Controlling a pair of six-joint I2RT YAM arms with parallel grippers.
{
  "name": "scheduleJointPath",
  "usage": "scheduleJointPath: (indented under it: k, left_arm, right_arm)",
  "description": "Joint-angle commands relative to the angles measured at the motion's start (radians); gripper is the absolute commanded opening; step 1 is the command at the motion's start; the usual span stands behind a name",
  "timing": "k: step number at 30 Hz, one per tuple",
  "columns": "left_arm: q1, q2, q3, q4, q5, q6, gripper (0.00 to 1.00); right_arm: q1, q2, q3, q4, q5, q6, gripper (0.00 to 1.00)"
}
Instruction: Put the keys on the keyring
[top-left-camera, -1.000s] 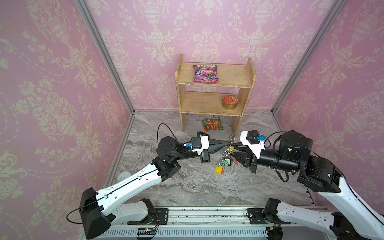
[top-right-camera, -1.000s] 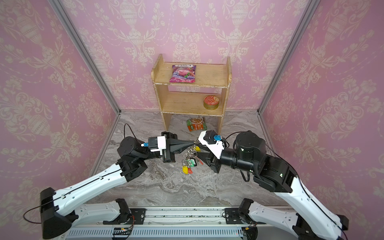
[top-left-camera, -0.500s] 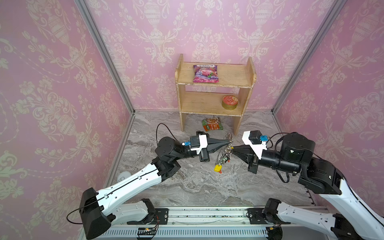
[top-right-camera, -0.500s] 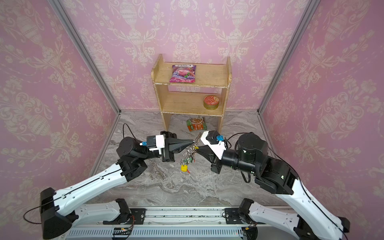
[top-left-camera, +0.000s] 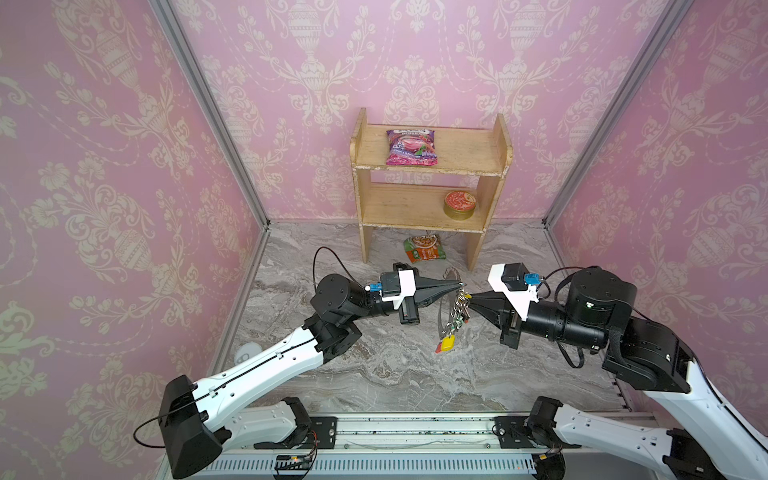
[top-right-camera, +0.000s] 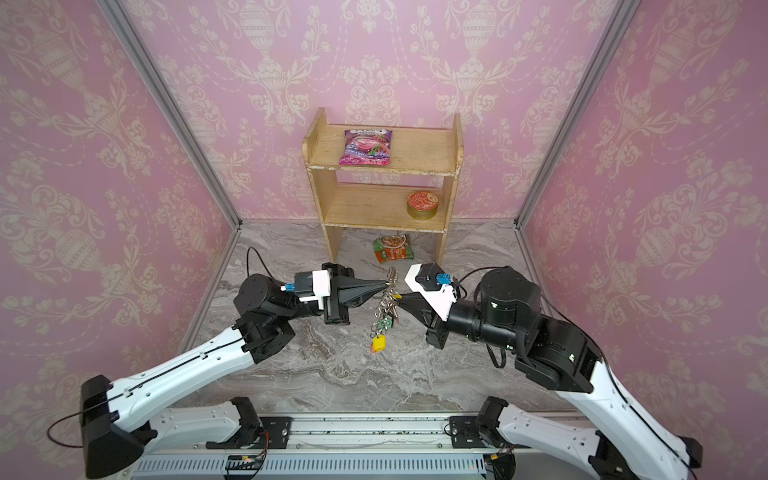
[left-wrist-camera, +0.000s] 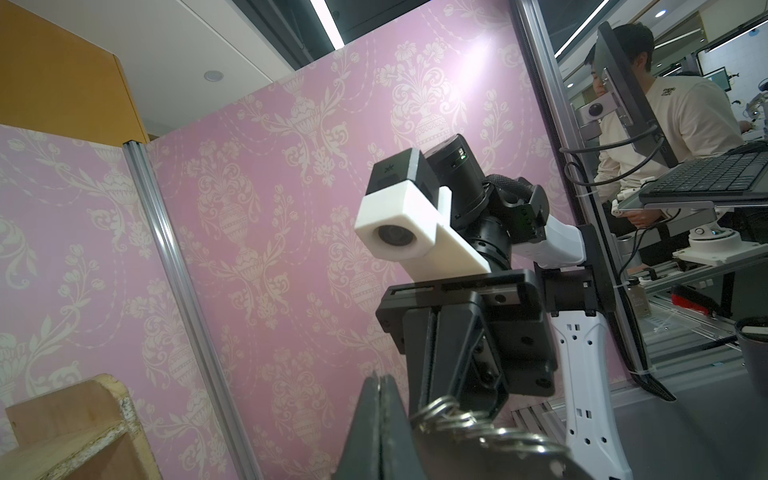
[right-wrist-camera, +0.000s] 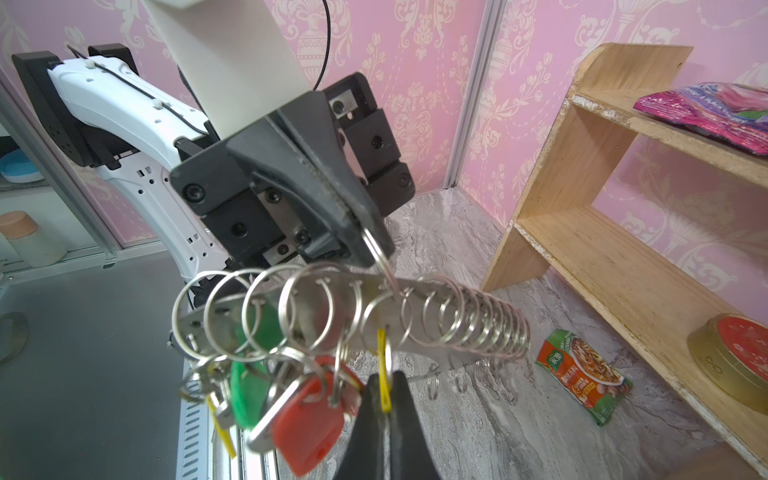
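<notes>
Both the left claw (top-left-camera: 459, 285) and the right claw (top-left-camera: 471, 297) meet almost tip to tip above the marble bench (top-left-camera: 374, 374), and the keyring (top-left-camera: 440, 316) hangs between them. The left claw is pressed together on one of the keyring's small silver loops (right-wrist-camera: 376, 249). The right claw pinches a thin yellow tag (right-wrist-camera: 383, 374) that hangs from another loop. Several keys with red (right-wrist-camera: 307, 419), green (right-wrist-camera: 245, 395) and yellow (top-left-camera: 446, 343) tags dangle in a bunch from the hoop's lower part.
</notes>
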Motion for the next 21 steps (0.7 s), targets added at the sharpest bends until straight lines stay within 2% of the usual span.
scheduleJointPath:
  k: [1, 21]
  left_arm:
    - [0.01, -0.006, 0.01, 0.041, 0.026, -0.035, 0.0]
    - [0.01, 0.019, 0.006, 0.041, 0.038, -0.072, 0.0]
  right_arm:
    - [-0.008, 0.007, 0.048, -0.035, 0.024, -0.045, 0.0]
    - [-0.008, -0.005, 0.097, -0.052, 0.087, -0.103, 0.0]
